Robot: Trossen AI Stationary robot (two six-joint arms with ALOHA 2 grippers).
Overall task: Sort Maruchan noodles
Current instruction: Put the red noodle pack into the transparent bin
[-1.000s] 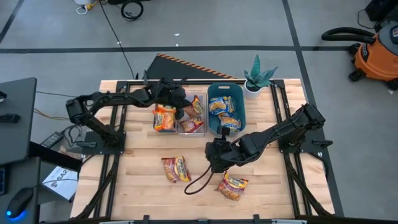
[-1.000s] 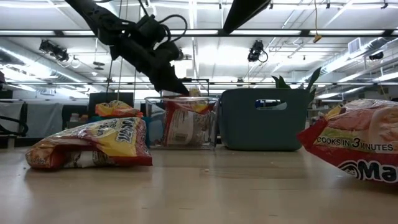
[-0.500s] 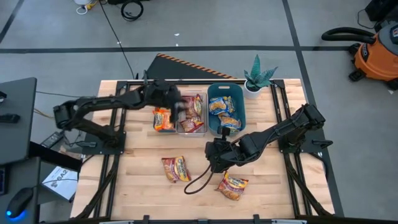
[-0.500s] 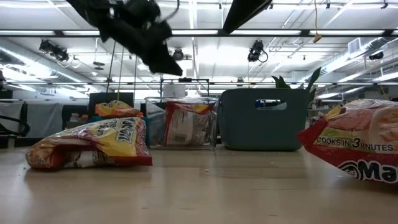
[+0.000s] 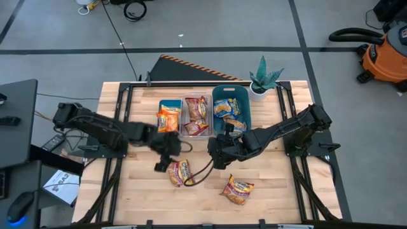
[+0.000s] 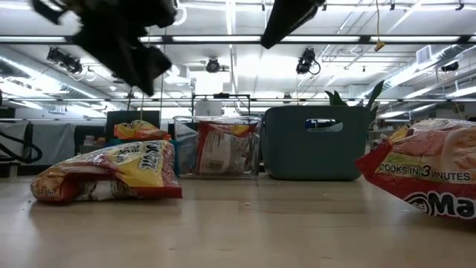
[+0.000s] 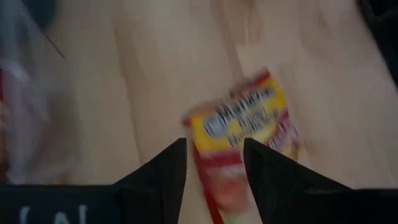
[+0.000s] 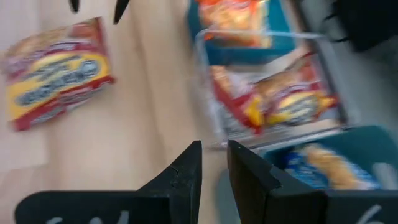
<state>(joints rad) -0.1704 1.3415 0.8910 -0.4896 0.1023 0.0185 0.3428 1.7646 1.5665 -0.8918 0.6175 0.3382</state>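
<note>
The left gripper (image 5: 166, 156) hangs just above the dark red packet (image 5: 180, 172), fingers parted and empty. This packet looks light, crinkly and slippery, so I would pinch it at a sealed edge. Right of it, the right gripper (image 5: 216, 151) has its fingers a little apart, holding nothing. Another red packet (image 5: 237, 189) lies further right. Both rest on the wooden table (image 5: 286, 191); grey floor surrounds it.
</note>
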